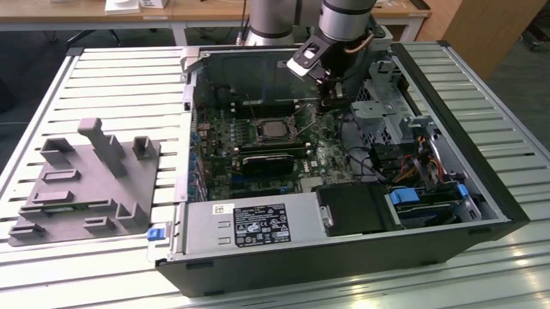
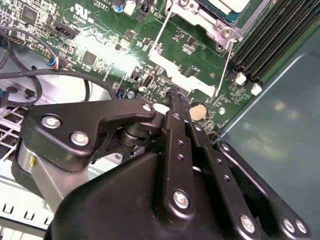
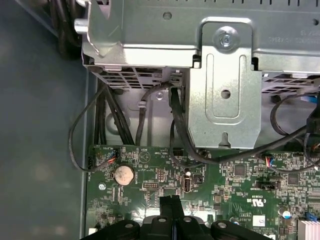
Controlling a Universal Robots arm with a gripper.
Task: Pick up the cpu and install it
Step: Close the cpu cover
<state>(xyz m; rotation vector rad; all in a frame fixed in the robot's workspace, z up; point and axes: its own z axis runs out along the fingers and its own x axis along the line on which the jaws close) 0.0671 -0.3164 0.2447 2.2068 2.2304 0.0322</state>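
The black metal pincer is hanging with its tips pressed together, gripping nothing, over the glossy green motherboard, near a round silver coin cell. The flat square cpu with a pale silver top is sitting in the metal-framed socket inside the open black tower case. White printed stickers are covering the grey steel power supply. A ridged grey plastic fixture block is resting on the slatted metal table.
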